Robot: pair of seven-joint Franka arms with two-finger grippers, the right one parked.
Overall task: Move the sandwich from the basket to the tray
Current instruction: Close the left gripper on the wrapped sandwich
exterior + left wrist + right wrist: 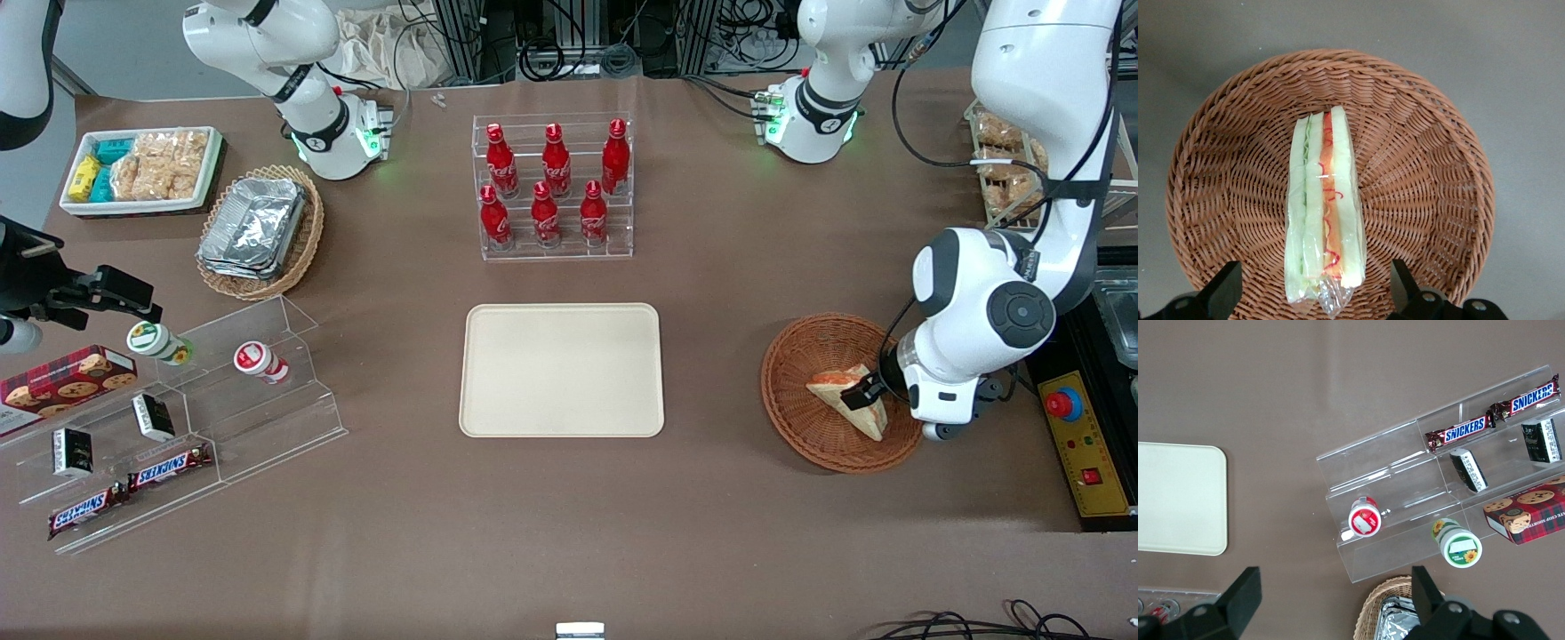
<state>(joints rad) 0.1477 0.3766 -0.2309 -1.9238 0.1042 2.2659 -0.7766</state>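
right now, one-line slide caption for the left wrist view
Open gripper poised over the wrapped sandwich lying in the basket.

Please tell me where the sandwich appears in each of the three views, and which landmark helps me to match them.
Front view: the sandwich lies in the basket, the open gripper above it.
Left wrist view: the sandwich stands on edge in the basket, between the fingers.
Right wrist view: not in it.
Shared landmark: the basket's woven rim.
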